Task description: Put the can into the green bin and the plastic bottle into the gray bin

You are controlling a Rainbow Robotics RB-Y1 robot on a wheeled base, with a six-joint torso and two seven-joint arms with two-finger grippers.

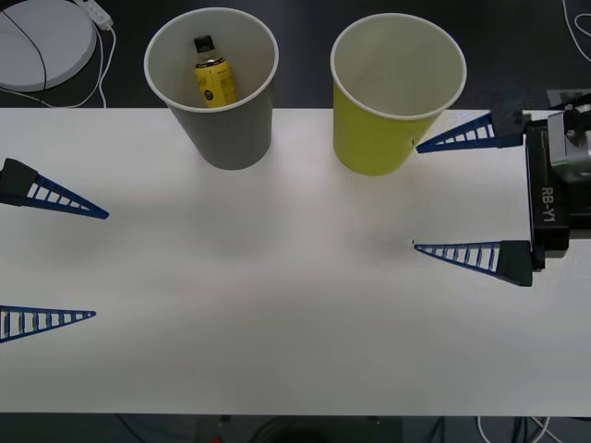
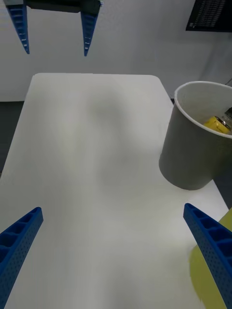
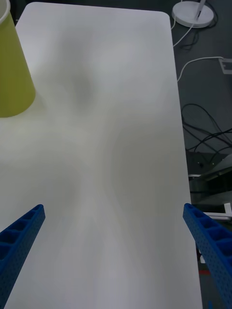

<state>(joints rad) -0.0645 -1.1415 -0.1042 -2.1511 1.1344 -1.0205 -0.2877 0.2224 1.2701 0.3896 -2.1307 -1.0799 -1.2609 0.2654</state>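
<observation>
Both my grippers are just hanging over the white table [image 1: 277,305], holding nothing. My left gripper [image 1: 102,265] sits at the left edge with fingers spread wide, and my right gripper [image 1: 414,196] is over on the right, also wide open, its far fingertip just beside the green bin [image 1: 374,138]. Farther back, the gray bin [image 1: 226,129] stands left of the green one, and the plastic bottle [image 1: 212,78] is inside it, leaning.

Green cup [image 3: 12,67]: cropped at frame edge, rim unseen. Bottle [image 1: 213,76]: base hidden inside gray cup [image 1: 226,129]; label unreadable.
</observation>
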